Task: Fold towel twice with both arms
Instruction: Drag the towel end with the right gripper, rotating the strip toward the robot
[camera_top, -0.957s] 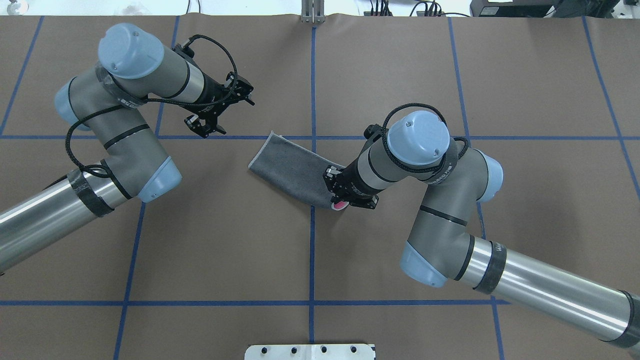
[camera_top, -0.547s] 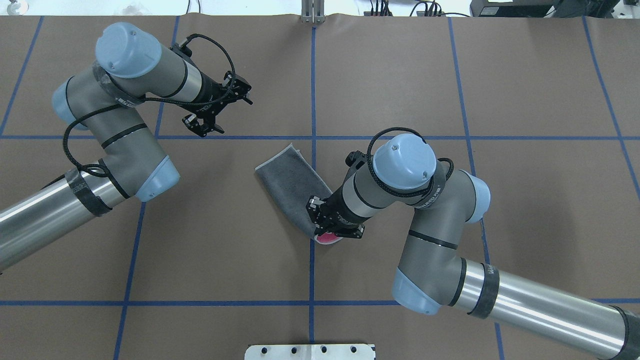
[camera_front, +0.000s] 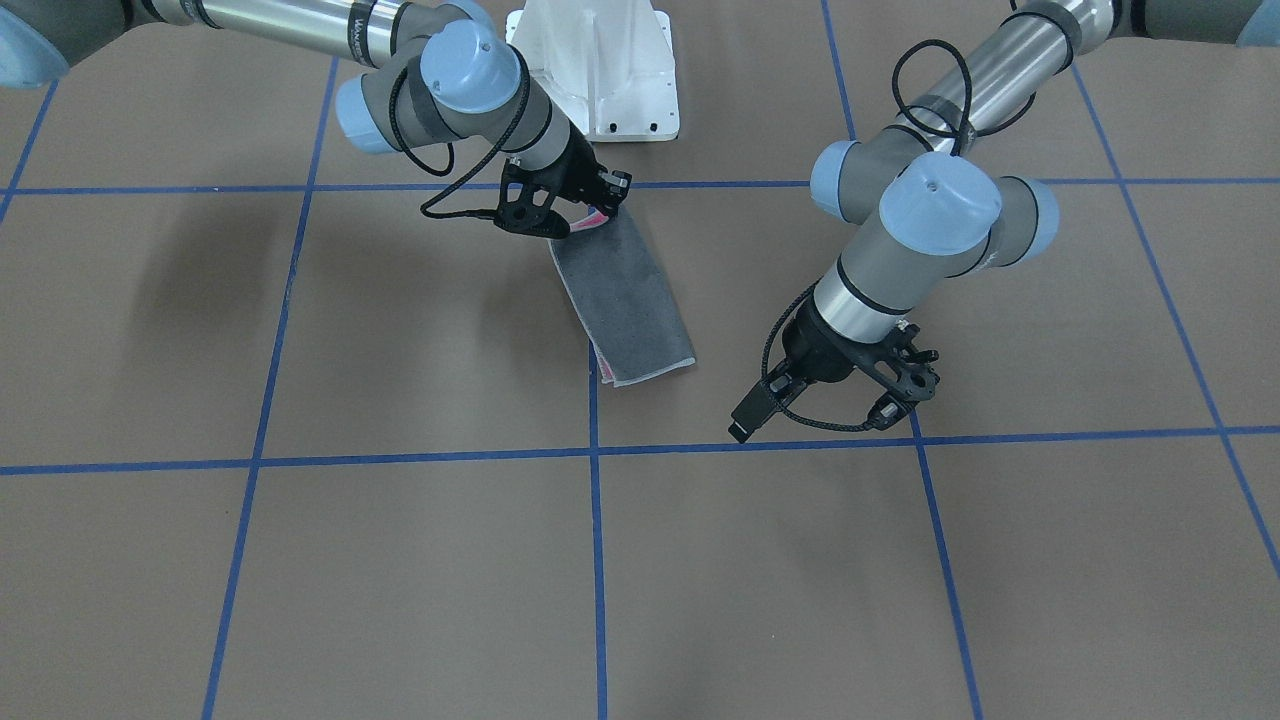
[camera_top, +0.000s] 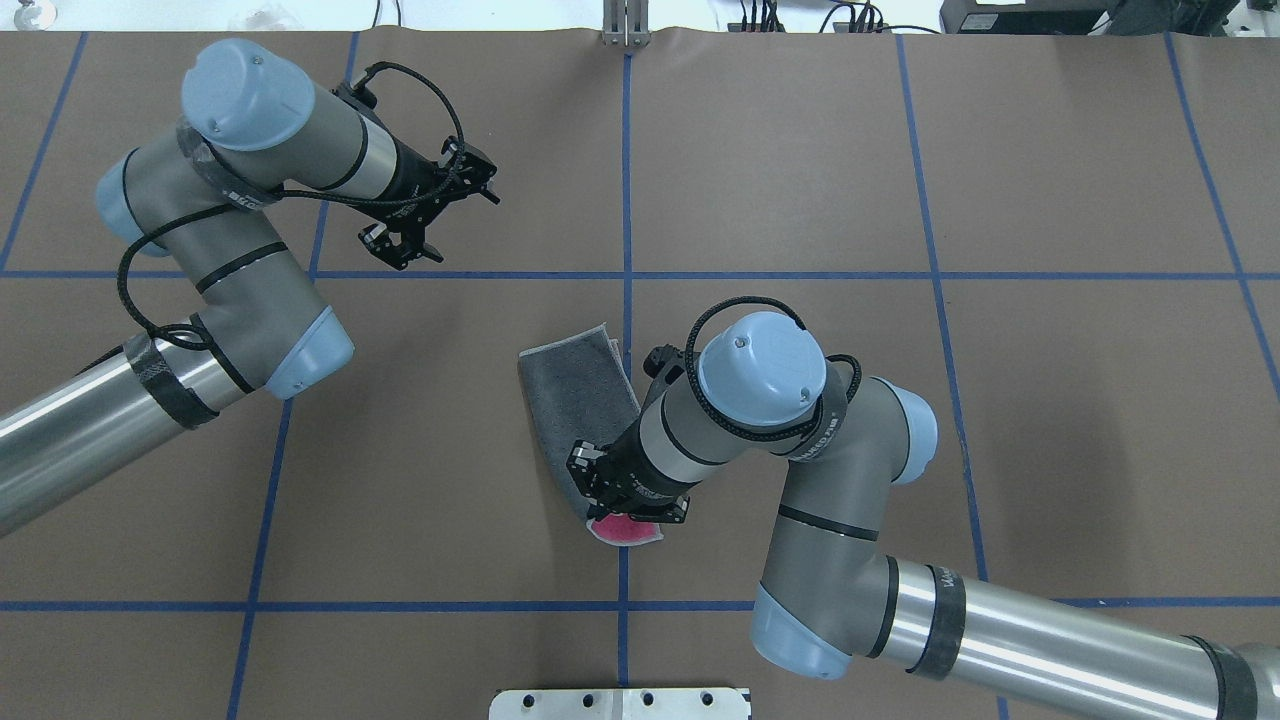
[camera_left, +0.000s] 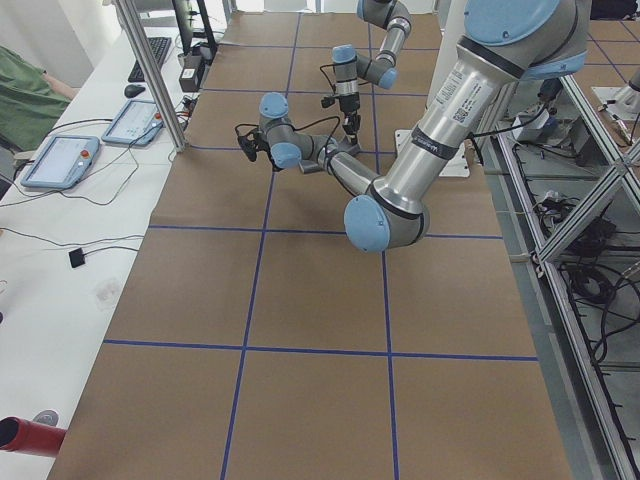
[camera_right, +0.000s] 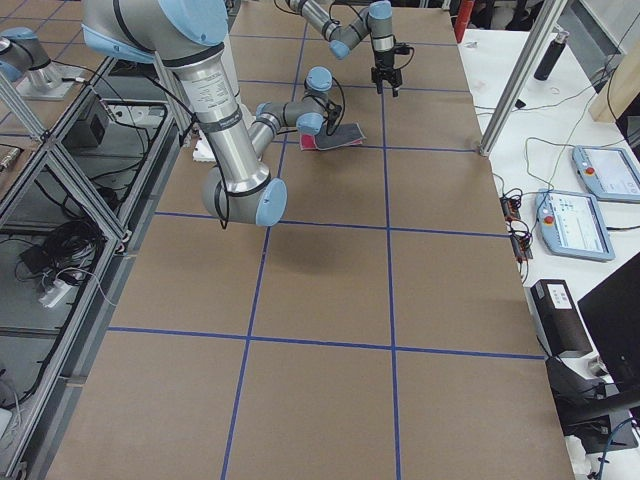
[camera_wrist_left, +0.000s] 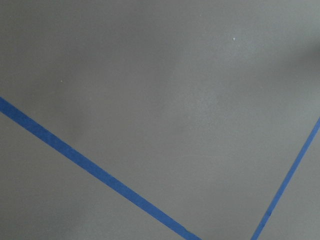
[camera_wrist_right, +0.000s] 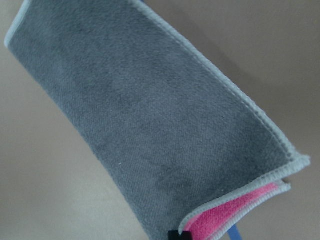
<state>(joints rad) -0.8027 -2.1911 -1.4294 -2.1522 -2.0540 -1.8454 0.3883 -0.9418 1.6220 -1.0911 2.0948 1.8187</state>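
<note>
Folded grey-and-pink terry towel (camera_top: 575, 385) was swung round by the clamping black right gripper (camera_top: 625, 508).
Pink was exposed at its jaws; the left gripper (camera_top: 432, 220) was seen spread.

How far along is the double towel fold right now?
First fold looks done: the towel lies as a doubled strip, grey outside, pink peeking at one end. In hand: the right gripper pinches that end. To do: the second fold; the left gripper hangs open over bare table, apart from the towel.
</note>
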